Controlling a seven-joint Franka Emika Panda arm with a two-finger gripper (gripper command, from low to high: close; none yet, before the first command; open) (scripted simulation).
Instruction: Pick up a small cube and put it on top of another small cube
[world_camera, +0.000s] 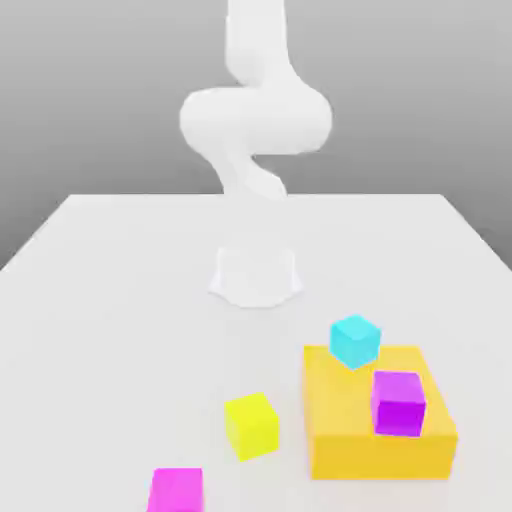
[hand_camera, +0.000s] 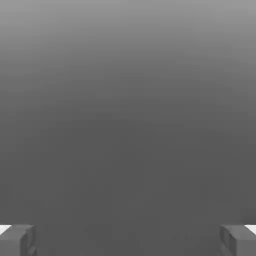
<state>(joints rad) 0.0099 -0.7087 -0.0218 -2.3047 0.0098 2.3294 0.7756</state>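
Gripper (hand_camera: 128, 240) jaws spread wide, nothing between them. Small cube (world_camera: 176, 490) sits on the table (world_camera: 100, 300) at the front, well apart from the yellow cube (world_camera: 251, 425) and orange block (world_camera: 375, 440).

The table (world_camera: 120, 330) is plain white and the arm (world_camera: 255, 120) above it is white as well, against a grey backdrop. The small cube (world_camera: 176, 490) is pinkish-magenta, another cube (world_camera: 251, 424) is yellow, one (world_camera: 355, 340) is light cyan, and one (world_camera: 398, 403) is violet-purple. The large flat block (world_camera: 350, 420) is orange-yellow, and the gripper (hand_camera: 128, 240) has grey fingertips (hand_camera: 19, 240) before plain grey.
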